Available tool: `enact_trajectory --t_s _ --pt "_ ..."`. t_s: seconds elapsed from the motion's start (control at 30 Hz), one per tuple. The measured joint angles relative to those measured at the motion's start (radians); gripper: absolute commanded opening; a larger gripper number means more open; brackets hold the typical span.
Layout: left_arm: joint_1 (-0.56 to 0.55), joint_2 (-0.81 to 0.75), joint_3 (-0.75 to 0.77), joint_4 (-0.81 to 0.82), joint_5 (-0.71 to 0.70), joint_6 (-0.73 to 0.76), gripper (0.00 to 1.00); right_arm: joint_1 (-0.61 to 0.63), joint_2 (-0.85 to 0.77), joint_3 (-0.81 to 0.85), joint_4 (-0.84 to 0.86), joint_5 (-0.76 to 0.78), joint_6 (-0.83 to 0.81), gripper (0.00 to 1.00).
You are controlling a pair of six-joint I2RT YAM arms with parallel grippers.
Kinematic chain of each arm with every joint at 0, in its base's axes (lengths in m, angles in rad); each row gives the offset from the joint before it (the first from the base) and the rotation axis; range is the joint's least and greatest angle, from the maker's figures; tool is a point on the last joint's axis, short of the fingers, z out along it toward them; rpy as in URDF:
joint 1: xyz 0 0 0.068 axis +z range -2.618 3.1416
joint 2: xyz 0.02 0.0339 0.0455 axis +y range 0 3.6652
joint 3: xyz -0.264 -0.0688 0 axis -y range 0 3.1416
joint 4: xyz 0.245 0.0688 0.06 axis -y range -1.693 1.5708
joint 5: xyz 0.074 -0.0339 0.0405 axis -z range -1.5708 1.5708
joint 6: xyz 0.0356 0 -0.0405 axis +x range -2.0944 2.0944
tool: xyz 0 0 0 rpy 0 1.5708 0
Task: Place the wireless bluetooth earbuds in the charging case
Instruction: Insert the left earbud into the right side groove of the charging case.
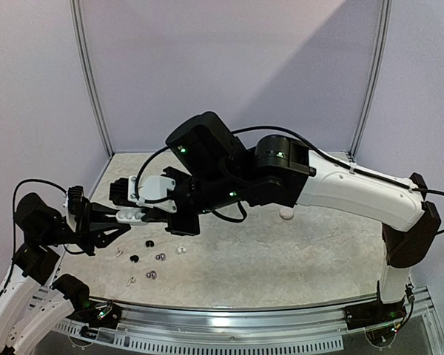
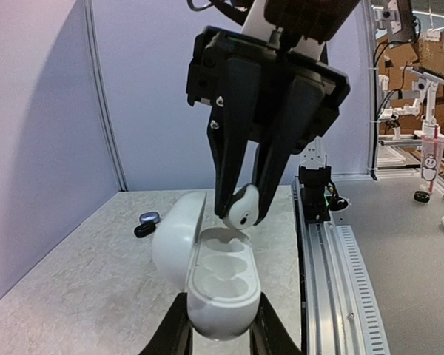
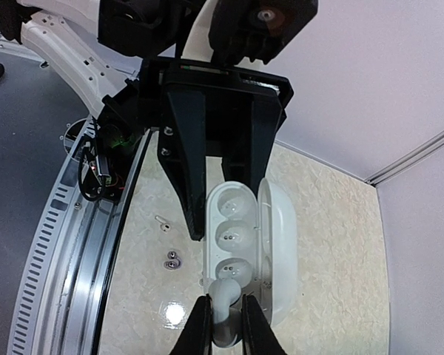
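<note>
My left gripper is shut on the base of a white charging case, held above the table with its lid open to one side. Its cavities look empty. My right gripper is shut on a white earbud and holds it just over the end cavity of the case; from the left wrist the bud hangs right above the case rim. In the top view the two grippers meet at the case at the left. Several loose earbuds lie on the table below.
A black bud and a grey-lavender one lie on the table beyond the case. A grey pair and a white stemmed bud lie near the metal rail. A white object sits under the right arm.
</note>
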Motion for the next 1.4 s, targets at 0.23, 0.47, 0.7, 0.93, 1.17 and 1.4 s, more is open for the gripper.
enact_trajectory --t_s 0.23,0.47,0.7,0.93,1.17,1.4 --pt "-0.004 -0.003 0.0 -0.004 0.0 0.0 0.0 0.001 0.013 0.015 0.004 0.038 0.0 0.13" --pt "-0.005 -0.009 0.0 -0.014 -0.011 0.001 0.0 0.002 0.04 0.043 0.006 0.051 -0.009 0.19" --pt "-0.005 -0.011 0.0 -0.015 -0.019 0.001 0.0 0.002 0.041 0.043 -0.002 0.06 -0.019 0.27" --pt "-0.005 -0.015 0.0 -0.014 -0.023 0.0 0.0 0.002 0.041 0.043 -0.001 0.065 -0.018 0.26" --pt "-0.005 -0.015 -0.004 -0.007 -0.028 -0.01 0.0 0.004 0.047 0.05 0.008 0.09 -0.018 0.26" --pt "-0.005 -0.015 -0.011 -0.008 -0.035 -0.015 0.0 0.008 0.056 0.062 0.021 0.117 -0.014 0.26"
